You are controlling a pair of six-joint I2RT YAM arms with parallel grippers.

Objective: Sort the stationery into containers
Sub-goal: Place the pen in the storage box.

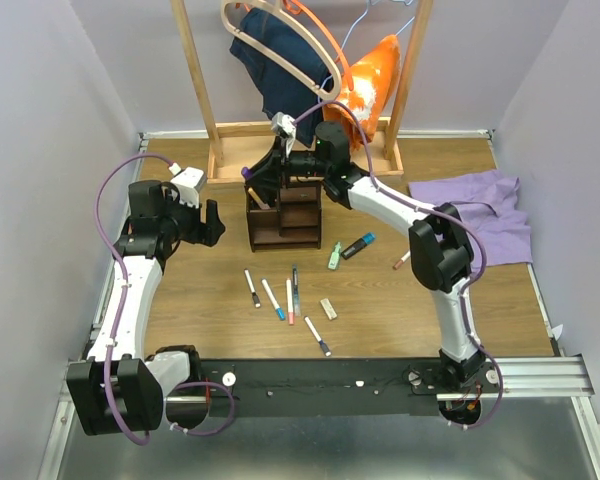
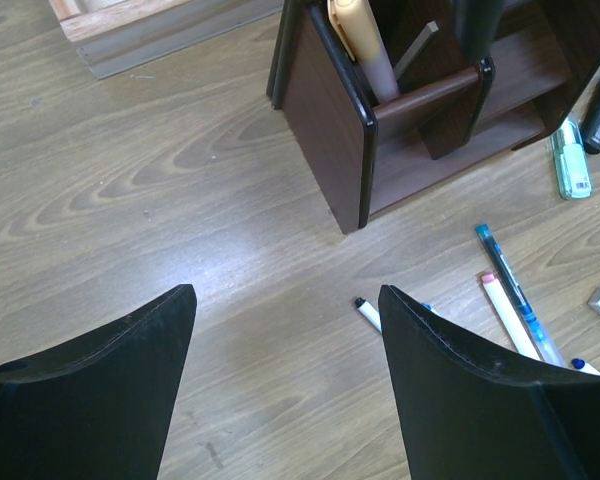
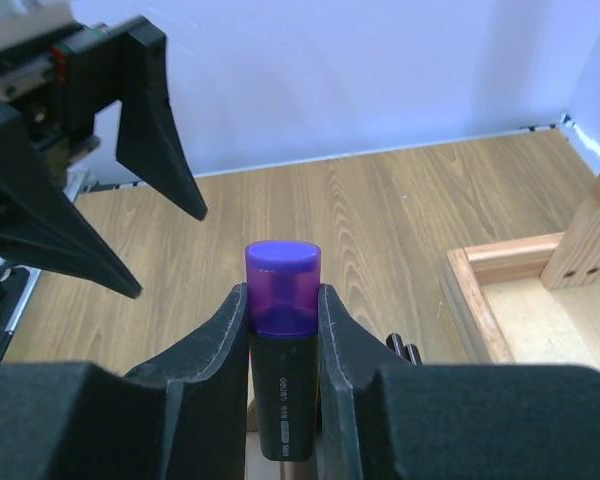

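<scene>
My right gripper (image 3: 283,305) is shut on a stubby purple-capped highlighter (image 3: 283,285) with a black body. In the top view it (image 1: 257,178) hovers over the top left of the dark brown organizer (image 1: 285,218). My left gripper (image 1: 212,222) is open and empty, left of the organizer, above bare table (image 2: 285,300). Thin white pens (image 1: 273,298) with black, blue and pink tips lie in front of the organizer. With them lie a beige eraser (image 1: 328,308), a green highlighter (image 1: 334,257) and a blue-capped marker (image 1: 358,246). An orange pen (image 2: 355,30) stands in an organizer slot.
A tall light-wood clothes rack (image 1: 202,90) with dark blue and orange garments stands behind the organizer. A purple cloth (image 1: 480,210) lies at the right. A lone pink-tipped pen (image 1: 402,260) lies near the right arm. Walls close in on both sides.
</scene>
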